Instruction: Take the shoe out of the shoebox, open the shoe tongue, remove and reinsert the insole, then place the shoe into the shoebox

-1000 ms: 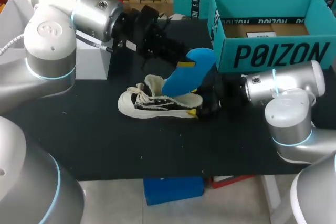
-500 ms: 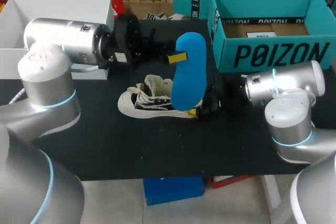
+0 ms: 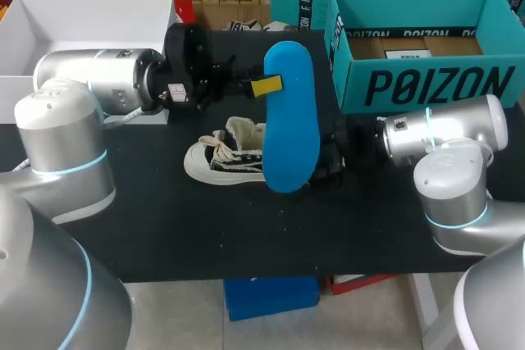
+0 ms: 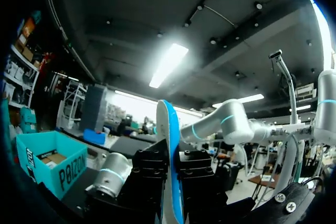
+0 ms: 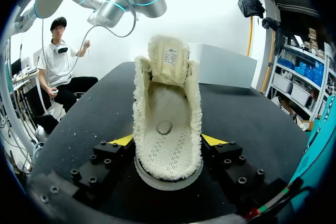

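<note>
Head view: mid-frame, the left pincer [image 3: 269,86] clamps the blue insole [image 3: 291,120], long axis upright over the shoe [image 3: 225,161] on the counter [image 3: 164,227] — the right pincer [image 3: 328,163] grips its heel.
Left wrist view: the insole sits edge-on between the jaws.
Right wrist view: the shoe is clamped, its mouth open, toe pointing ahead.

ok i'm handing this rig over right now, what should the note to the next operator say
Left end effector: shut on the blue insole, held upright in the air, out of the shoe.
Right end effector: shut on the shoe's heel; the shoe rests on the table in front of the open shoebox.
Done: shoe out of the box, tongue open, insole removed.
To do: reinsert the insole, then put the shoe back in the shoebox.
</note>
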`<state>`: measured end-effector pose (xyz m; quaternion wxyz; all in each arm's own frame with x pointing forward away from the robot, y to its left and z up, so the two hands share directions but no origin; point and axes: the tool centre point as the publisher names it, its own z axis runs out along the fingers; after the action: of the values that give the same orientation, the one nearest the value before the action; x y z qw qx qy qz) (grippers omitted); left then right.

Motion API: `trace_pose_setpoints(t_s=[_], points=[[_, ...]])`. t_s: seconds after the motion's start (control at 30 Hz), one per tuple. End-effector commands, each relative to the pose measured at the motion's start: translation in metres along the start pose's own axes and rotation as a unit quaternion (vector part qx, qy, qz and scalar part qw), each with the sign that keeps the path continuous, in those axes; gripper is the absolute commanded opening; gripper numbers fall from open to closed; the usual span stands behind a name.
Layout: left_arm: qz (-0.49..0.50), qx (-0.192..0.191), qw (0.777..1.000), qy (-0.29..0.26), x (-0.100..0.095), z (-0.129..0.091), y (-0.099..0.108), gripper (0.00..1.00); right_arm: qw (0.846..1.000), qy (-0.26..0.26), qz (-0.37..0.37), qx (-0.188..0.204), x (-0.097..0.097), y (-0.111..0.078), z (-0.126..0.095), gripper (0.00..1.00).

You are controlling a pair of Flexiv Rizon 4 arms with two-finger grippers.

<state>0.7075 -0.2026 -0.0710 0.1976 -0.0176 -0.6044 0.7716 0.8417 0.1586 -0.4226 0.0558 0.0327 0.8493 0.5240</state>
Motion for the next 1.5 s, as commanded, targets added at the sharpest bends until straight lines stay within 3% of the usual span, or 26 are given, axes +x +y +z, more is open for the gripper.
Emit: trace_pose_setpoints(t_s=[0.03,0.43,0.97,1.0,1.03,1.07,1.5], points=[[-0.006,0.004,1.000,-0.019,0.014,-0.006,-0.003,0.00,1.000,0.000,0.001,0.001,0.000,-0.001,0.003,0.00],[-0.009,0.014,1.000,-0.017,0.036,-0.004,-0.025,0.00,1.000,0.000,0.001,0.001,0.000,-0.001,0.003,0.00],[-0.009,0.017,1.000,-0.019,0.039,-0.004,-0.026,0.00,1.000,0.000,0.001,0.001,0.000,-0.001,0.003,0.00],[-0.009,0.017,1.000,-0.019,0.039,-0.004,-0.026,0.00,1.000,0.000,0.001,0.001,0.000,-0.001,0.003,0.13],[-0.009,0.017,1.000,-0.019,0.039,-0.004,-0.026,0.00,1.000,0.003,-0.001,0.003,0.000,0.000,0.002,0.46],[-0.009,0.017,1.000,-0.019,0.039,-0.004,-0.026,0.00,1.000,0.004,-0.005,0.011,0.000,0.003,0.001,1.00],[-0.009,0.017,1.000,-0.019,0.039,-0.004,-0.026,0.00,0.990,0.043,-0.048,0.128,-0.005,0.032,-0.026,1.00]])
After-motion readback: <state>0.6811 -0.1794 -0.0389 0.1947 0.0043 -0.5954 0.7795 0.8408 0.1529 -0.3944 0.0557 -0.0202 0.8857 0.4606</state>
